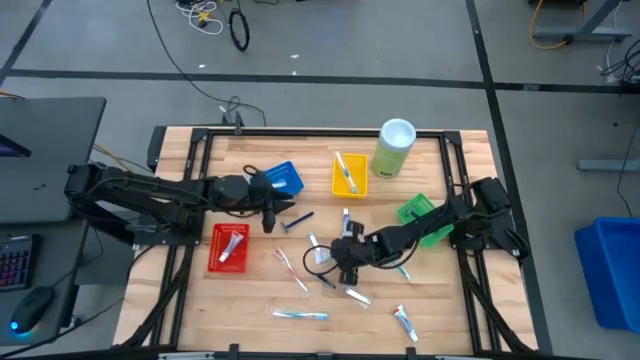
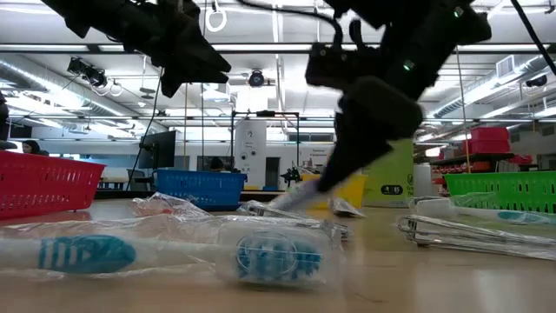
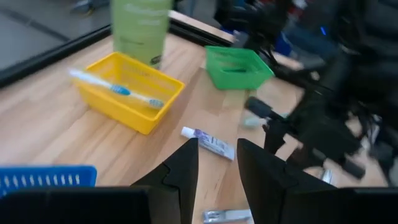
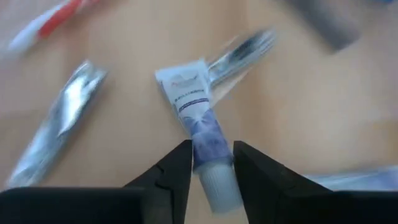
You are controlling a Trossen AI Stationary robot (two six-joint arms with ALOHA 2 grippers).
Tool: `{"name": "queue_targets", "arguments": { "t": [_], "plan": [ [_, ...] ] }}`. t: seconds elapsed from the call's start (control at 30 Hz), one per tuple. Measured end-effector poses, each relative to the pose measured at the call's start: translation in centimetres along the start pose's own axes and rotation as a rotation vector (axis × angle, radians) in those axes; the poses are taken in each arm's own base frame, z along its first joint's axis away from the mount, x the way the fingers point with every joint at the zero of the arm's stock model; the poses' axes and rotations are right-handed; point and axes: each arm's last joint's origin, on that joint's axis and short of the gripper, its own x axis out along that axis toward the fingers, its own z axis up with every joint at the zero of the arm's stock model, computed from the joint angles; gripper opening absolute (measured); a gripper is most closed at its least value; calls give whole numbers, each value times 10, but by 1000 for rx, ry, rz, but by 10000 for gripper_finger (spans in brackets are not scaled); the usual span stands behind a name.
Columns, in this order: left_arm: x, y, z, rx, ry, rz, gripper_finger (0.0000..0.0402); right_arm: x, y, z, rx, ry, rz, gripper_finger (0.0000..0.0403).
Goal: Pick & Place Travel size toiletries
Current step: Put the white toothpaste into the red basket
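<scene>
You won't find a word or number here that can actually be read. The mini tube (image 4: 202,127) between the right gripper's (image 4: 210,163) fingers carries a few lines of dark print on its white upper part, and the green canister (image 3: 140,28) near the table's far edge has pale lettering on its side, but both are too blurred to make out. In the low view, the green canister on the table bears a small dark mark you can't decipher either
</scene>
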Motion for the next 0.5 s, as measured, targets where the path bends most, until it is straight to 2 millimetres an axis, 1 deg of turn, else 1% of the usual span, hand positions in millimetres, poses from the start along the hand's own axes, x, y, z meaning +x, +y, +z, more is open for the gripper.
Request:
{"name": "queue_targets", "arguments": {
  "t": [0.1, 0.17, 0.33, 0.43, 0.5],
  "plan": [
    [0, 2, -1, -119, -8, 45, 119, -6, -6, 11, -40, -95, -153, 117],
    [0, 2, -2, -151, 2, 51, 119, -10, -12, 17, -54, -133, -224, 107],
    [0, 3, -4, -167, 21, 57, 119, -9, -23, 21, -108, -119, -212, 83],
    [0, 3, -4, -180, 22, 62, 119, -6, -28, 23, -95, -111, -186, 80],
    [0, 3, -5, -191, 35, 58, 119, -6, -31, 25, -96, -121, -205, 83]
  ]
}}
